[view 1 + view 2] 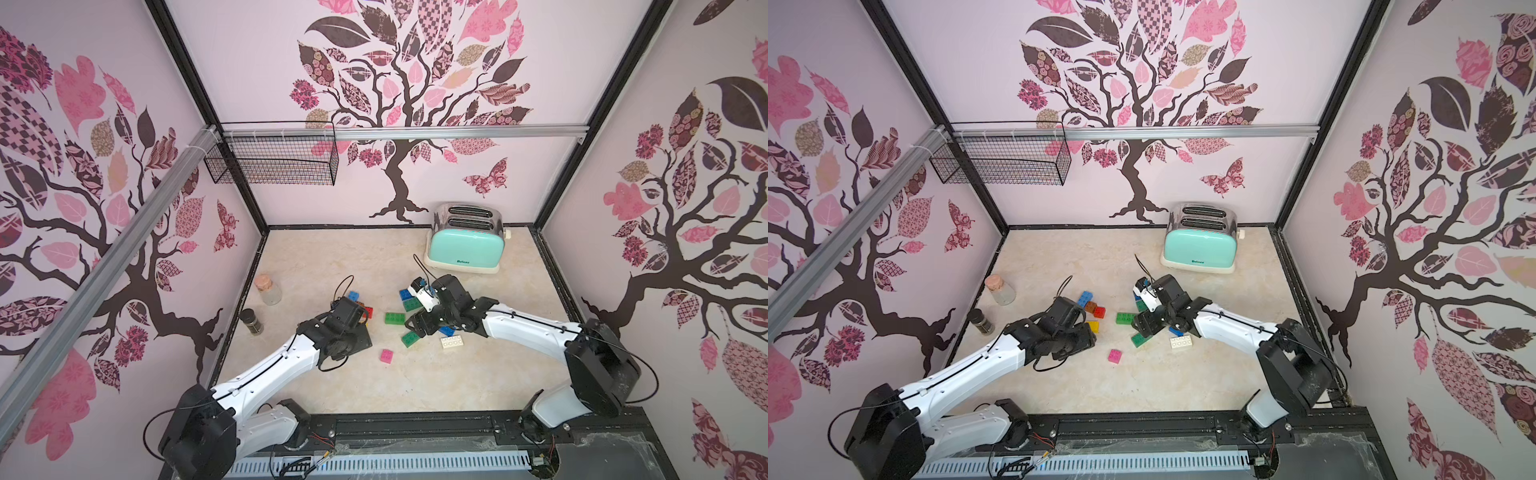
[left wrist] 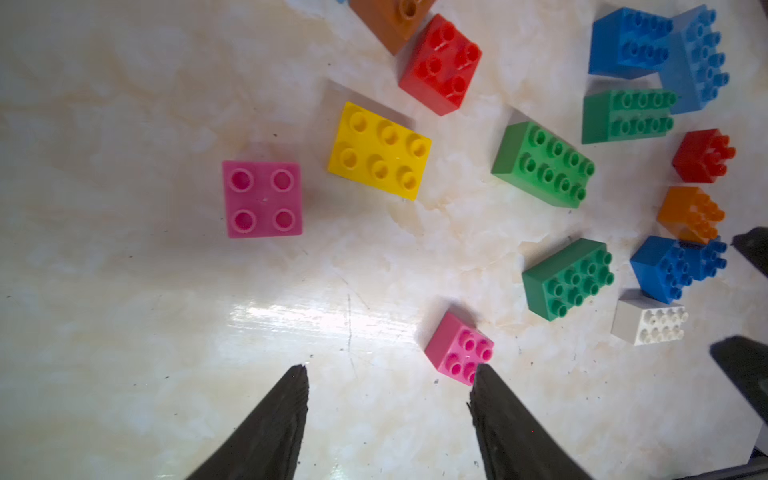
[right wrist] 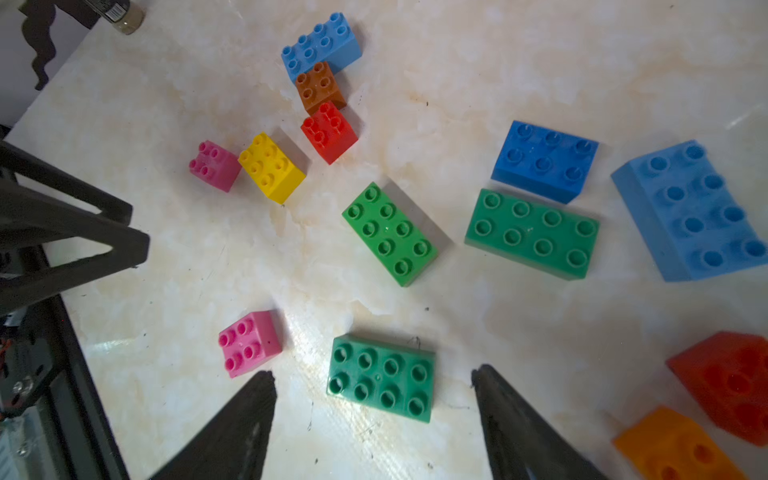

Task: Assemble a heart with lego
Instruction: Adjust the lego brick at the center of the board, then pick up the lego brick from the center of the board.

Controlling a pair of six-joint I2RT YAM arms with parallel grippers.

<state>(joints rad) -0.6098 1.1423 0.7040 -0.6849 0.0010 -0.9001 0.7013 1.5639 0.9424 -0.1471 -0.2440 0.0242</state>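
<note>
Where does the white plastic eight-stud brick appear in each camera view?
In a top view: white plastic eight-stud brick, centre table, close by the right arm.
In a top view: same spot.
Left wrist: beside a blue brick, at.
Right wrist: not in it.
Shared landmark: a pink four-stud brick.

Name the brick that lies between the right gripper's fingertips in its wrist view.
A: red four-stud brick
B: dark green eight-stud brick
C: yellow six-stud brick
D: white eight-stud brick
B: in the right wrist view the dark green eight-stud brick lies studs up between the spread fingertips of the right gripper, with a gap on either side, so it is not gripped.
</note>
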